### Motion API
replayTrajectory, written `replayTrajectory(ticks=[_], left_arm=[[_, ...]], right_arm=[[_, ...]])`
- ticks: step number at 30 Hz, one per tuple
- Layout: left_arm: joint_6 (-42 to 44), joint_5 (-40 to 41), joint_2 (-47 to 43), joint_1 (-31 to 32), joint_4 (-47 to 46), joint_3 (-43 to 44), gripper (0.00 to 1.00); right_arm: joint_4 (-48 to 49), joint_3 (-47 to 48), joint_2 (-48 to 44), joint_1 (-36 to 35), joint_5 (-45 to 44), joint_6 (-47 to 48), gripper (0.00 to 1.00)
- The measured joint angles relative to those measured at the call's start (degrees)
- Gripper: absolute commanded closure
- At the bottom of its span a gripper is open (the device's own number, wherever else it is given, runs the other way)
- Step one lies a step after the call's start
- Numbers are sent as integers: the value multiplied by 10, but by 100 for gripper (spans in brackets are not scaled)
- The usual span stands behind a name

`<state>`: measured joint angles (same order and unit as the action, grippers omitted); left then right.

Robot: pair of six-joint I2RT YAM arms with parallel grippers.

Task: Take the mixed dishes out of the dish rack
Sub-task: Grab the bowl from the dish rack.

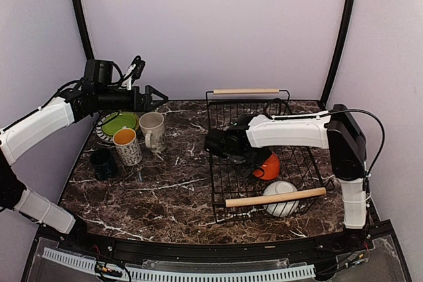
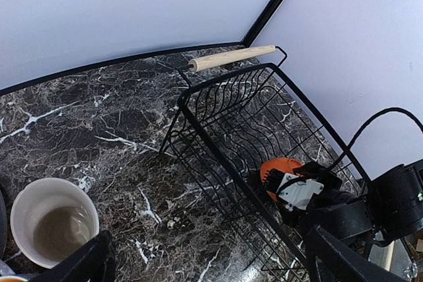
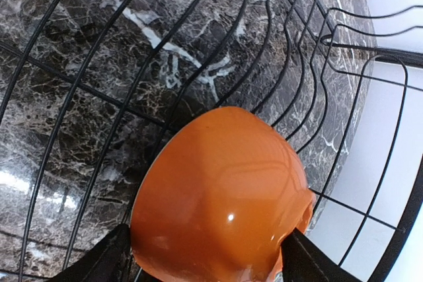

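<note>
Evidently the orange bowl lay inside the dish rack, toward its middle, with its rounded outer wall turned to the right wrist camera and the rack wires under and behind it. Glossy surface with a sharp highlight: judged glazed ceramic, so rigid, moderately heavy, slick, and liable to chip against the wires. The curved wall offers poor purchase, so a hold across the widest part or over the rim looked safest, with a straight lift clear of the wires. The right end effector straddled the bowl, one of its fingers at each flank, at or just beside the wall. Whether they were already clamped could not be told. The white bowl sat nearer in the rack, under the near wooden handle. The left end effector hung spread wide and empty above the cream mug on the tabletop. No brand, label or writing was legible anywhere.
</note>
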<state>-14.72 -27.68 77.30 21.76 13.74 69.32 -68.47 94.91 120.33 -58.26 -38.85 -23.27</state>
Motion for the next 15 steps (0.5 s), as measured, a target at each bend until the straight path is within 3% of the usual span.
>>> replayTrajectory(ticks=[2,10,15], left_arm=[[0,0,0,0,0,0,1],[0,0,0,0,0,0,1],[0,0,0,0,0,0,1]], right_arm=[[8,-12,-28,0,6,-20,38],[12,-33,-48,10,3,-71,35],[12,-51,-68,30,6,-85,20]])
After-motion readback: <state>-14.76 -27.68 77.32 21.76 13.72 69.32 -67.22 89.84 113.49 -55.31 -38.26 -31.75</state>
